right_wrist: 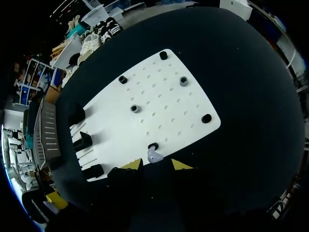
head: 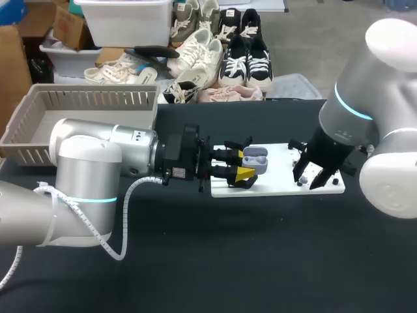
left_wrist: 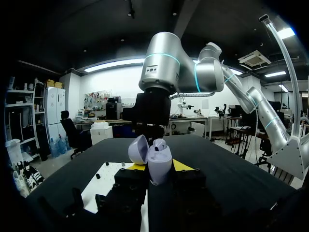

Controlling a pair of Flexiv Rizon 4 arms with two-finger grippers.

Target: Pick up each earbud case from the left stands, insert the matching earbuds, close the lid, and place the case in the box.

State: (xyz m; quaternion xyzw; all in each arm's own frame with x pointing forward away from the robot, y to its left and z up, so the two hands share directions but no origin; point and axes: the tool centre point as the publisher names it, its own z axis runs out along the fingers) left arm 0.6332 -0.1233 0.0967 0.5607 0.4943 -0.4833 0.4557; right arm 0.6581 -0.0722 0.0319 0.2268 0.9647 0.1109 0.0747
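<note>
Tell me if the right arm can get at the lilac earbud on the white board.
Probably yes. The right pincer hangs open just above the lilac earbud on the white board, nothing between them; the left pincer, holding the open case, stands clear to one side.

a robotics lab: the left arm and right arm, grey with lit teal rings, hang over a black table. on it lies a white pegboard, with a grey basket at its far left corner.

Lavender earbud case, lid open, upright in the left end effector; 1 lavender earbud on the white board.
</note>
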